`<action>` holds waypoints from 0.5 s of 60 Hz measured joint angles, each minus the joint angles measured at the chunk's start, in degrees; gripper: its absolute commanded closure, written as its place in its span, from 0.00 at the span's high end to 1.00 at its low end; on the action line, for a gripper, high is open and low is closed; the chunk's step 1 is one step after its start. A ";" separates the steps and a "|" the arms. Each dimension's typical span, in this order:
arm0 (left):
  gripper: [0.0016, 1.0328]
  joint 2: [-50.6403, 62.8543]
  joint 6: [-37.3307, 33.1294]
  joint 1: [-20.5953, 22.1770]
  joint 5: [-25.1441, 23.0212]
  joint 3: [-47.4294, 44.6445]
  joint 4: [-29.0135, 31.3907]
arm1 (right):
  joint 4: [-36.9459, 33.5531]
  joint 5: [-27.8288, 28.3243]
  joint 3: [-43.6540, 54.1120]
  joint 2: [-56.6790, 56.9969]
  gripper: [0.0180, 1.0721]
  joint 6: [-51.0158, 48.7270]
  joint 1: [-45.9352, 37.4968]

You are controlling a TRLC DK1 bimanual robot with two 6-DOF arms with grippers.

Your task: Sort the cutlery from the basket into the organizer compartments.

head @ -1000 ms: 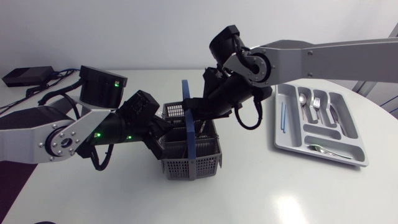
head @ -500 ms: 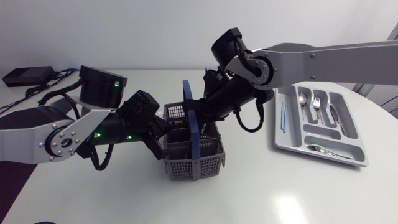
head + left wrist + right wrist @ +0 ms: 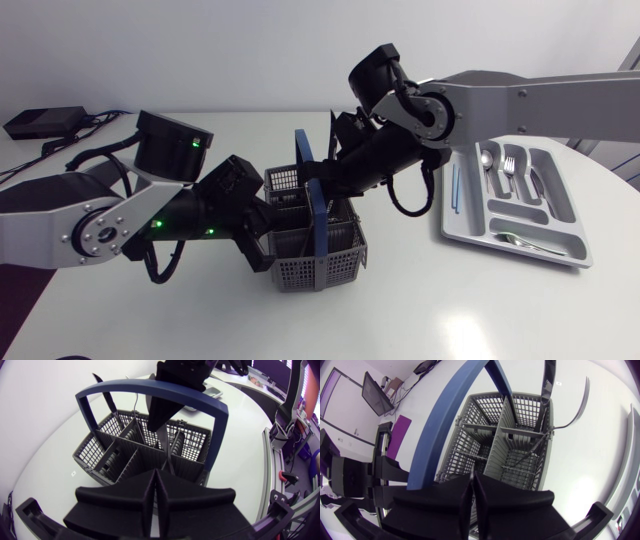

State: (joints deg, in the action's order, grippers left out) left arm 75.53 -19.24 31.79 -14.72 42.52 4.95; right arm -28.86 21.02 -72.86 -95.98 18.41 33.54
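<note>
Basket [image 3: 335, 262] in left tool [image 3: 156, 474]; right tool [image 3: 474, 477] above.

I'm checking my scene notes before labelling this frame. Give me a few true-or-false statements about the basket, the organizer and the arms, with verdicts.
1. The basket has a blue handle. True.
2. The organizer is empty. False: it holds a spoon and other cutlery.
3. A fork stands in the basket. True.
4. The basket lies on its side. False: it stands upright on the table.
5. The right gripper hangs over the organizer. False: it is at the basket, beside the handle.
</note>
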 measured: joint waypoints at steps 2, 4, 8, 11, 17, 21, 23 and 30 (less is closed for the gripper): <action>0.03 -0.35 -0.02 0.02 -0.26 0.00 0.55 | -0.04 0.09 0.24 0.26 0.05 -0.02 0.00; 0.03 -0.66 -0.04 0.11 -0.48 0.00 0.90 | -0.09 0.20 0.42 0.50 0.05 -0.02 0.00; 0.03 -1.25 -0.09 0.11 -0.87 0.00 1.68 | -0.11 0.22 0.90 1.18 0.05 -0.22 0.00; 0.03 -1.33 -0.22 0.11 -0.92 0.02 2.08 | -0.24 0.22 0.98 1.49 0.05 -0.24 -0.02; 0.03 -1.36 -0.28 0.11 -1.07 0.02 2.73 | -0.28 0.28 1.33 2.45 0.05 -0.46 -0.28; 0.03 -1.44 -0.28 0.11 -1.07 0.02 2.78 | -0.48 0.42 1.77 3.45 0.05 -0.63 -0.59; 0.03 -1.53 -0.28 0.11 -1.07 0.02 2.78 | -0.68 0.44 1.86 4.00 0.05 -0.63 -0.66; 0.03 -1.90 -0.28 0.11 -1.07 0.02 3.02 | -1.20 1.22 1.86 6.12 0.05 -0.85 -1.60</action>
State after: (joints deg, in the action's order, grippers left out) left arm 73.63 -19.53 31.90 -15.79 42.54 7.97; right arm -30.06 22.24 -71.00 -89.86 17.56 31.94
